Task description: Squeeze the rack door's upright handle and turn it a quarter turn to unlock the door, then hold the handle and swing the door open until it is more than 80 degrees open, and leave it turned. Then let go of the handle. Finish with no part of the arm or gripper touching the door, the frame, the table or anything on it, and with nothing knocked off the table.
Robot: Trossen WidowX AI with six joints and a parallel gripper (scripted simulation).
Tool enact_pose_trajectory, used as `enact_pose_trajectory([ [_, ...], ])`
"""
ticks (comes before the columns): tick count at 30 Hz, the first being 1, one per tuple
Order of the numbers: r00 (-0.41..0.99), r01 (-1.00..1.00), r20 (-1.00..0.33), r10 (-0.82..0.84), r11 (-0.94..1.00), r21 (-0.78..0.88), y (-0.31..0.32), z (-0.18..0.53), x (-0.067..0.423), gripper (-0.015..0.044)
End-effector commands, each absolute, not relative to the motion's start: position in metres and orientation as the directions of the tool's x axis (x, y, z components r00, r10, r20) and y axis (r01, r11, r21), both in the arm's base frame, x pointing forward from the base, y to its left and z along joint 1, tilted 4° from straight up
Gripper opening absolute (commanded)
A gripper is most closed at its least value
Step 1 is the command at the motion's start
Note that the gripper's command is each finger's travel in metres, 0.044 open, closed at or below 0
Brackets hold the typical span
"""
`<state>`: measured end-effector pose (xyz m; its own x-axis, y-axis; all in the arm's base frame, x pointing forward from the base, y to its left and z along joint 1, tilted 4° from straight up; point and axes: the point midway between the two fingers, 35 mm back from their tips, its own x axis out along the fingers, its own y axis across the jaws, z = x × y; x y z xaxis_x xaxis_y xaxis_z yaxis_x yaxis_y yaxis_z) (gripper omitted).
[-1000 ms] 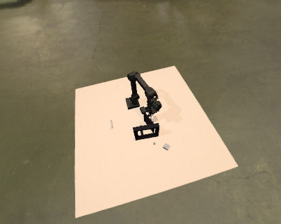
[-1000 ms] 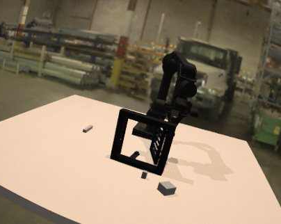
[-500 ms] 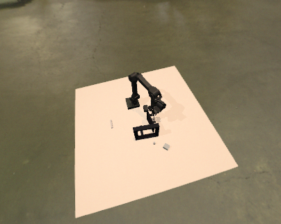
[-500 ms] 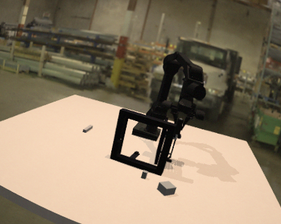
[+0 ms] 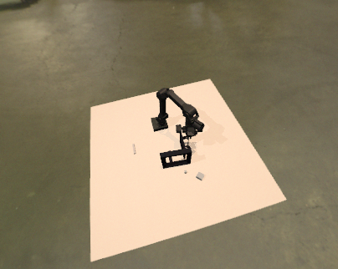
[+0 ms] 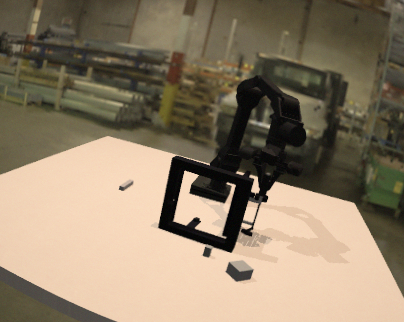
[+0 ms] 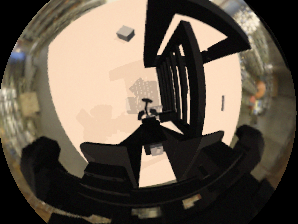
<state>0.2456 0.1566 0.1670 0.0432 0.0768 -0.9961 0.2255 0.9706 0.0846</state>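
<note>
the gripper (image 5: 187,139) (image 6: 259,197) (image 7: 150,128) was pinching the door's handle (image 7: 147,106), its fingertips drawn in close around it at the door's free side. the slatted door (image 5: 181,141) (image 7: 198,80) stood swung out from the upright black frame (image 5: 175,165) (image 6: 170,192) (image 7: 151,42), on the side where the arm's base (image 5: 159,128) (image 6: 208,191) sat. its exact angle was hard to tell, and from the exterior view it was mostly lost behind the frame's post. the arm (image 5: 178,102) (image 6: 238,125) reached up and over, with its wrist above the handle. on the other side of the frame, a tiny block (image 5: 185,172) (image 6: 207,251) lay near it, and a larger grey block (image 5: 200,175) (image 6: 240,270) (image 7: 125,33) lay a bit farther out. a slim pale bar (image 5: 134,149) (image 6: 126,185) (image 7: 223,103) lay well apart from them on the pale table top (image 5: 128,209) (image 6: 88,225) (image 7: 75,65).
</note>
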Motion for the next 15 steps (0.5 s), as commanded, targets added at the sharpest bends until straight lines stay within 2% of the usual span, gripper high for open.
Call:
enact_pose_trajectory([
  [1,0.042,0.249,-0.996,0.073,0.965,0.081,0.1583,0.1671,0.2464,0.0012],
  [10,0.042,0.249,-0.996,0.073,0.965,0.081,0.1583,0.1671,0.2464,0.0012],
  [15,0.042,0.249,-0.996,0.073,0.965,0.081,0.1583,0.1671,0.2464,0.0143],
])
